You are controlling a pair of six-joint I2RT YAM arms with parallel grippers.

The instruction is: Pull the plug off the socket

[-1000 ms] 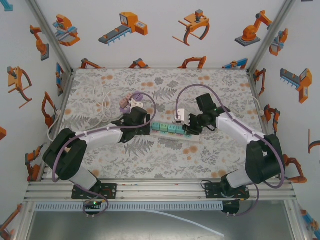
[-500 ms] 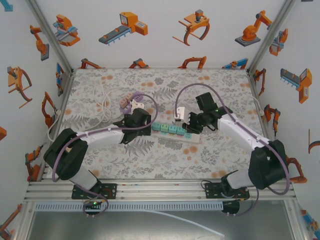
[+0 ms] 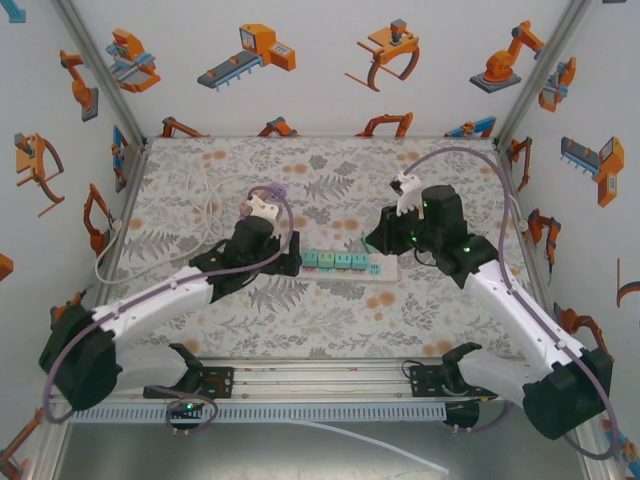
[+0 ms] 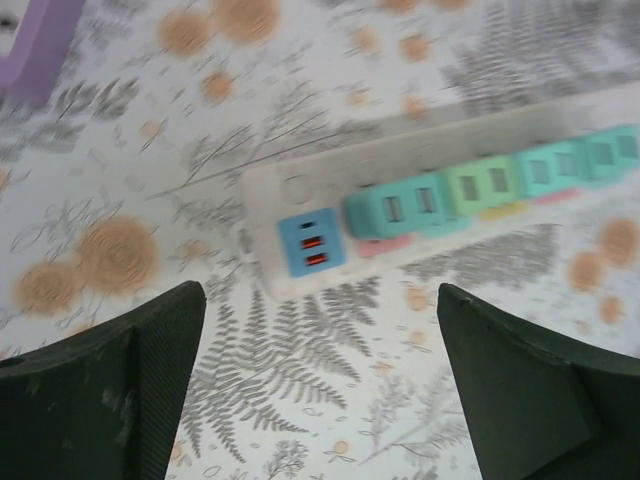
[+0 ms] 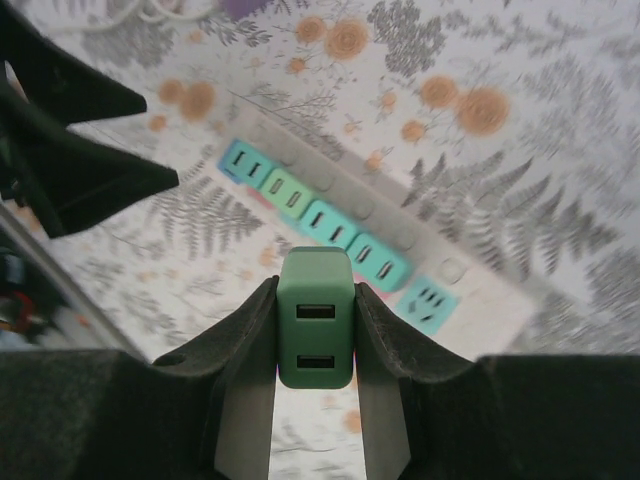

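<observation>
A white power strip (image 3: pixel 345 262) with teal and green sockets lies mid-table, slanting across the left wrist view (image 4: pixel 440 200) and the right wrist view (image 5: pixel 340 225). My right gripper (image 5: pixel 316 300) is shut on a dark green plug (image 5: pixel 316 330) with two USB slots. It holds the plug in the air above the strip, clear of every socket. From the top view that gripper (image 3: pixel 380 243) hangs over the strip's right end. My left gripper (image 3: pixel 285 262) hovers by the strip's left end, open and empty (image 4: pixel 320 330), with only tablecloth between its fingers.
A purple block (image 3: pixel 262 200) and a loose white cable (image 3: pixel 205 205) lie at the back left; the block's corner shows in the left wrist view (image 4: pixel 30 40). Patterned walls close in the table on three sides.
My right gripper has risen and drawn back from the strip's right end, carrying the green plug out of its socket. The left arm has swung its elbow outward and lifted slightly off the strip's left end.
</observation>
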